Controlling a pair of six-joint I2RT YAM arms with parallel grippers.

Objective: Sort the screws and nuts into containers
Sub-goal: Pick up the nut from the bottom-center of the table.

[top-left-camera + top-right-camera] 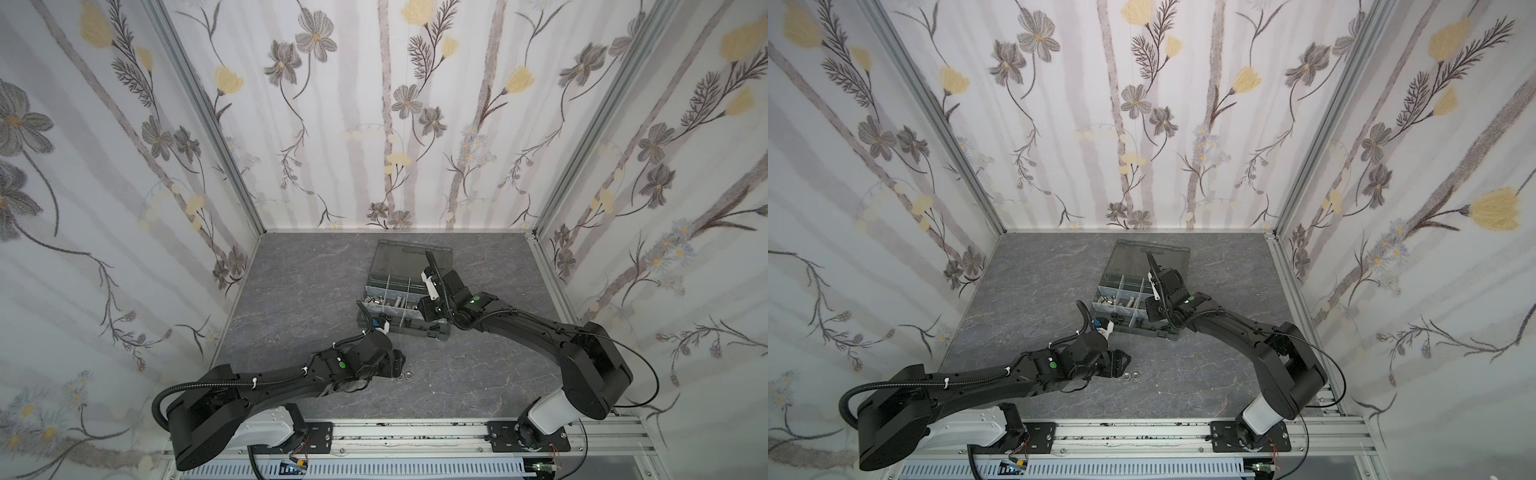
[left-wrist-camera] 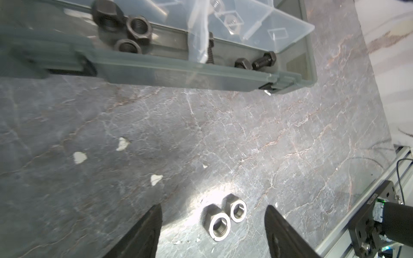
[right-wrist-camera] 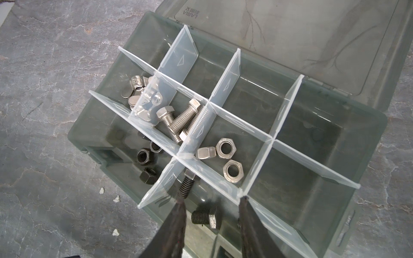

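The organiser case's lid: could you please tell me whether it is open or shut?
Open. The smoky lid lies swung back behind the case, leaving its compartments uncovered from above.

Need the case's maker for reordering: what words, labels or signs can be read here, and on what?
"LARIA", upside down, on the lid in the right wrist view; the small characters beside it are too small to read.
Triangle marks, embossed on the dividers.
Stamped letters on a silver part: too blurred to read.
Lettering on the black bracket in the left wrist view: too small to read.
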